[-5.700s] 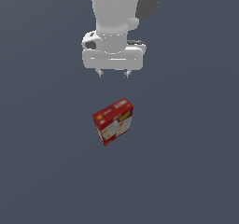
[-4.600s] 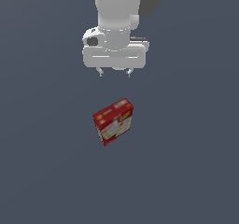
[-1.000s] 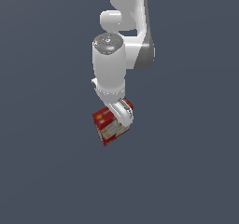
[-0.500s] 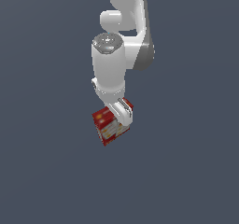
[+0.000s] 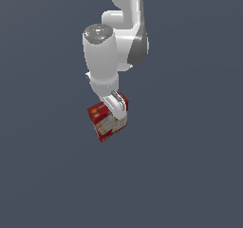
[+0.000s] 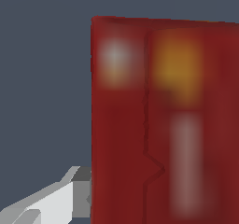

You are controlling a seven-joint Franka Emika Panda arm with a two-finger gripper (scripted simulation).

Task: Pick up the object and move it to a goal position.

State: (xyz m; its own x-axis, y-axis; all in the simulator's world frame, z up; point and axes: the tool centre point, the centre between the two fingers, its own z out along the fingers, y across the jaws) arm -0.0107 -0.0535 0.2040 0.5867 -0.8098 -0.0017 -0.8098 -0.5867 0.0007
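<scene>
The object, a small red carton with a white and yellow printed panel, sits between the fingers of my gripper, which comes down on it from above. The gripper is shut on the carton. In the exterior view both fingers are hidden by the white hand. In the wrist view the blurred red carton fills most of the picture, and a grey-white finger presses against its edge.
The white arm rises above the carton toward the top of the exterior view. All around lies a plain dark grey-blue surface with no other objects in view.
Over the last second the carton has shifted slightly up and toward the exterior view's left together with the gripper. Several seconds earlier the gripper hung open high above the carton.
</scene>
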